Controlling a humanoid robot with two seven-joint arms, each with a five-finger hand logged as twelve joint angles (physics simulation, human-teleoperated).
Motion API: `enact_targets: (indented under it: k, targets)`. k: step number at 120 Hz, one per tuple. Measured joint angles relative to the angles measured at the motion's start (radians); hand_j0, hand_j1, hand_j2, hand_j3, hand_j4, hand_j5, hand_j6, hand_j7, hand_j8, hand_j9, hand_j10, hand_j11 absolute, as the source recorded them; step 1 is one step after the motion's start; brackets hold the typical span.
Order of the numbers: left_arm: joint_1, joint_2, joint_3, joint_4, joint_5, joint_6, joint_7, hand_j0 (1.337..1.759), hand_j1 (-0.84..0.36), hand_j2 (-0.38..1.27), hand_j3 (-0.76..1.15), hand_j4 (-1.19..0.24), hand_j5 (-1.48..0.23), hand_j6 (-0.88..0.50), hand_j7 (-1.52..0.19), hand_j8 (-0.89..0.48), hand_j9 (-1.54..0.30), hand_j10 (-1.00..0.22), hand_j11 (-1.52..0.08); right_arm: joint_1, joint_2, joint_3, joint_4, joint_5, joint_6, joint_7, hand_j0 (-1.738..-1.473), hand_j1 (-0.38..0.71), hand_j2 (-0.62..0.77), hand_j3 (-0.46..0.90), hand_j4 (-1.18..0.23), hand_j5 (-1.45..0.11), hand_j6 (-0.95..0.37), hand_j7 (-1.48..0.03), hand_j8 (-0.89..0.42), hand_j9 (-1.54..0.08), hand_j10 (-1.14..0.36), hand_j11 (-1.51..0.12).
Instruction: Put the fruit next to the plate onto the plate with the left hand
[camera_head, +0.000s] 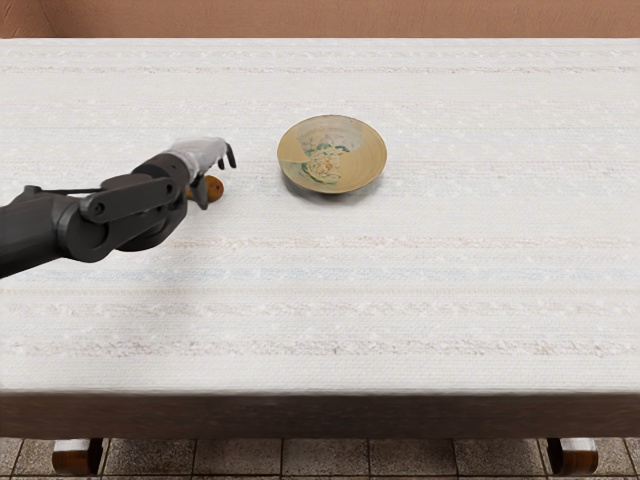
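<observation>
The left hand (205, 163), pale grey and smooth over the back with dark tips, hangs over the table on the end of a matte black, jointed arm (90, 215) that comes in from the left edge. Its fingers (230, 156) droop downward and loosely apart, relaxed and holding nothing. The fruit (215, 187), small, round and orange-brown, lies on the cloth just beneath the fingers. It is half hidden by one dark fingertip, and whether that tip touches it cannot be told. Beyond the fingertips, on the side away from the arm, sits the plate (370, 150), near the fruit but clearly apart from it. The plate is a shallow round glazed dish, mustard yellow, with a pale mottled green-and-white pattern in its hollow and a thin lighter rim. The table (400, 300) is covered by a whitish woven cloth with faint horizontal ribbed bands. Its front edge is dark polished wood, with stubby rounded feet (78, 456) standing on grey stone tiles (320, 458).
</observation>
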Motion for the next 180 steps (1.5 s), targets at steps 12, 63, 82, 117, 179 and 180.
enact_targets:
  k: [12,63,82,117,179,180]
  targets:
    - [0.000,-0.020,0.006,0.015,-0.001,0.000,0.000,1.658,-0.15,0.09,0.00,-0.42,-0.55,-0.42,-0.55,-0.42,-0.55,-0.42,-0.55,0.000,0.000,0.000,0.000,0.000,0.000,0.000,-1.658,-0.31,-0.01,0.00,-0.03,-0.04,-0.03,-0.04,-0.03,-0.04,-0.03,-0.04]
    - [0.005,-0.019,0.024,0.055,-0.003,-0.005,0.001,1.658,-0.18,0.09,0.00,-0.45,-0.58,-0.45,-0.58,-0.45,-0.58,-0.45,-0.58,0.001,0.000,0.000,0.000,0.000,0.000,0.000,-1.658,-0.31,-0.01,0.00,-0.03,-0.04,-0.03,-0.04,-0.03,-0.04,-0.03,-0.04]
    - [0.006,-0.018,0.024,0.069,-0.003,-0.019,0.001,1.658,-0.20,0.09,0.00,-0.46,-0.60,-0.46,-0.60,-0.46,-0.60,-0.46,-0.60,0.001,0.000,0.000,0.000,0.000,0.000,0.000,-1.658,-0.31,-0.01,0.00,-0.03,-0.04,-0.03,-0.04,-0.03,-0.04,-0.03,-0.04]
    - [0.001,-0.022,0.023,0.083,-0.004,-0.048,0.001,1.658,-0.27,0.12,0.00,-0.52,-0.68,-0.52,-0.68,-0.52,-0.68,-0.52,-0.68,0.001,0.000,0.000,0.000,0.000,0.000,0.000,-1.658,-0.31,-0.01,0.00,-0.03,-0.04,-0.03,-0.04,-0.03,-0.04,-0.03,-0.04]
    - [-0.003,-0.027,0.021,0.084,-0.001,-0.073,0.001,1.657,-0.31,0.11,0.00,-0.57,-0.71,-0.54,-0.73,-0.56,-0.73,-0.56,-0.73,0.001,0.000,0.000,0.000,0.000,0.000,0.000,-1.658,-0.31,-0.01,0.00,-0.03,-0.04,-0.03,-0.04,-0.03,-0.04,-0.03,-0.04]
    - [-0.003,-0.027,0.021,0.084,-0.001,-0.073,0.001,1.657,-0.31,0.11,0.00,-0.57,-0.71,-0.55,-0.73,-0.56,-0.73,-0.56,-0.73,0.001,0.000,0.000,0.000,0.000,0.000,0.000,-1.658,-0.31,-0.01,0.00,-0.03,-0.04,-0.03,-0.04,-0.03,-0.04,-0.03,-0.04]
